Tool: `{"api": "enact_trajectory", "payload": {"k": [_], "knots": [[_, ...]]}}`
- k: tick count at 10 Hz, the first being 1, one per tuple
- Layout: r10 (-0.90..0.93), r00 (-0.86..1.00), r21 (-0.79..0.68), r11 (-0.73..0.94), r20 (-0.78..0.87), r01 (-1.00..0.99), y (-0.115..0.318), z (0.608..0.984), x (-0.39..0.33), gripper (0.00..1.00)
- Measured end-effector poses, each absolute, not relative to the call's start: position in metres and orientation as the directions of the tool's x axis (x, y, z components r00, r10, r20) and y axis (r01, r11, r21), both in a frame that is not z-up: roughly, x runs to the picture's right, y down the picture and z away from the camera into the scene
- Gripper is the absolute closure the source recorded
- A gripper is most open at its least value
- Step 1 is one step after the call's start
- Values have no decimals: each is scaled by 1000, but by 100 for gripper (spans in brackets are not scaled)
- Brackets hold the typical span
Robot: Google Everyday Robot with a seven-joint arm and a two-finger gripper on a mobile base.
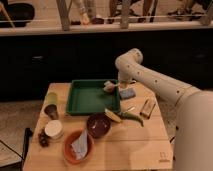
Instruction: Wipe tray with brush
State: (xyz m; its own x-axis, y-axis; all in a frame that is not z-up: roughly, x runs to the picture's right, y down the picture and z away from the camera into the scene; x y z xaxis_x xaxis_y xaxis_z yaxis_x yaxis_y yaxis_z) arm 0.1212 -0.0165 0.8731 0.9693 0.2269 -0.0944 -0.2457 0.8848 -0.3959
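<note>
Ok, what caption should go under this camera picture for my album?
Robot's hand over the right edge of the green tray on a crowded wooden table.

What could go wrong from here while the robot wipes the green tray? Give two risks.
The gripper sits at the tray's right rim, so a sweep might catch the rim and shove the tray. The blue block lies just beyond that rim; the arm could knock it. The dark bowl and green chili lie near the tray's front edge and might get pushed if it slides.
</note>
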Motion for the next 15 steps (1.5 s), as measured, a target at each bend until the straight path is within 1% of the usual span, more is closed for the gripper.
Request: {"api": "enact_trajectory", "payload": {"k": [6, 15], "knots": [[200, 976, -409, 886, -88, -218, -24, 885, 106, 97], [148, 987, -429, 889, -66, -162, -19, 895, 77, 97]]}}
